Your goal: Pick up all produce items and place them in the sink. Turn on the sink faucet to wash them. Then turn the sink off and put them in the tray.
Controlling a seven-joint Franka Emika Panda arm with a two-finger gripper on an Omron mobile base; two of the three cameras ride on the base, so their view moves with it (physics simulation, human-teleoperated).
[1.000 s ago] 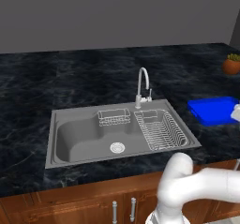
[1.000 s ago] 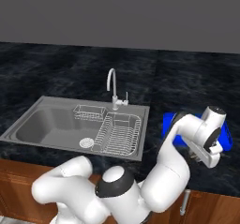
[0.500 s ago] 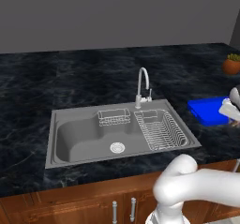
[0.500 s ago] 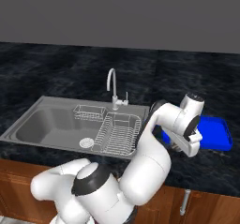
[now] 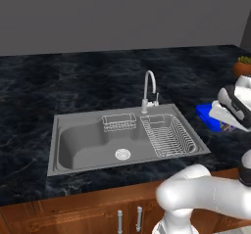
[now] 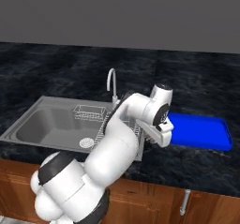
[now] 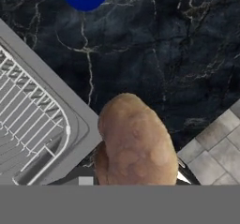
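One lumpy, dull-brown potato (image 7: 134, 143) sat clamped in the gripper (image 7: 136, 174) over black marbled counter (image 7: 154, 49), between the grey steel sink (image 6: 33, 124) with its two wire racks (image 7: 26, 120) and one glossy blue tray (image 6: 199, 133).

Even, diffuse rendered light — no hard shadows, no glare on the sink (image 5: 63, 147). Base views slightly soft; the potato (image 7: 133, 145) close-up appears fairly sharp — edges undistorted.
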